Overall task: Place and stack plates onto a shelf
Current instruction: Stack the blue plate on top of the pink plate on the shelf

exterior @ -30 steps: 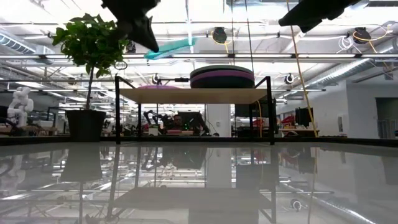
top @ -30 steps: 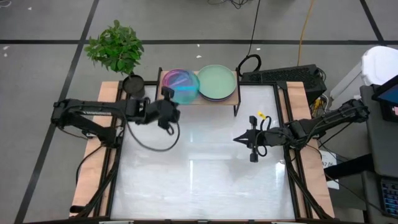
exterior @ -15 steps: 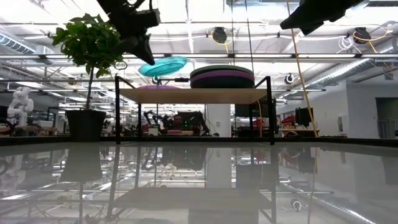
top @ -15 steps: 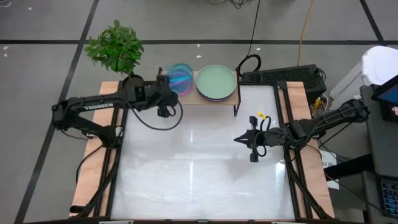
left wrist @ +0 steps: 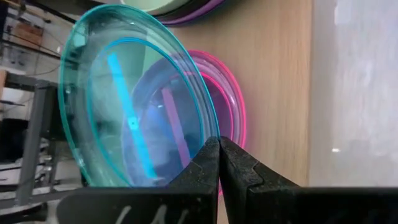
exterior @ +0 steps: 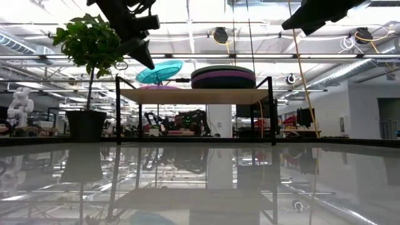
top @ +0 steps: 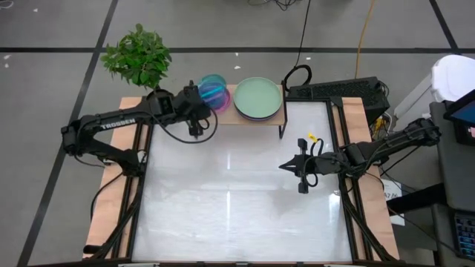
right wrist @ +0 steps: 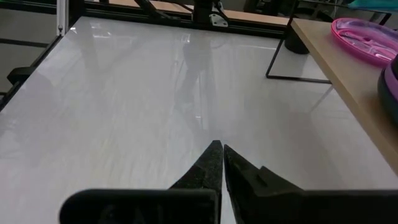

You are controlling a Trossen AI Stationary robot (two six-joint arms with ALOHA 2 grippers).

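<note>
A translucent cyan plate [top: 214,93] hangs tilted over the left half of the shelf [top: 231,119], with my left gripper [top: 195,102] shut on it. Under it, pink plates [left wrist: 229,106] lie flat on the wooden top. On the shelf's right half stands a stack of larger plates [top: 258,99], sage green on top, purple below [exterior: 223,77]. My right gripper [top: 282,166] hovers shut and empty above the table's right middle. My left gripper pinches the cyan plate's rim [left wrist: 207,127] between its two fingers, on the plate's edge nearest the arm. The fingers slant downward from the table's left and near side. The plate [exterior: 159,71] is lifted clear above the pink plates, tilted.
A potted plant [top: 138,56] stands just beyond the table's far left corner, beside the shelf. A keyboard [top: 338,90] and cables lie past the far right corner. The white tabletop [top: 237,208] stretches out in front of the shelf.
My left gripper has swung toward the table's far edge and rolled, carrying the cyan plate. The plate has come down from higher up and now hangs over the pink plates on the shelf's left half.
</note>
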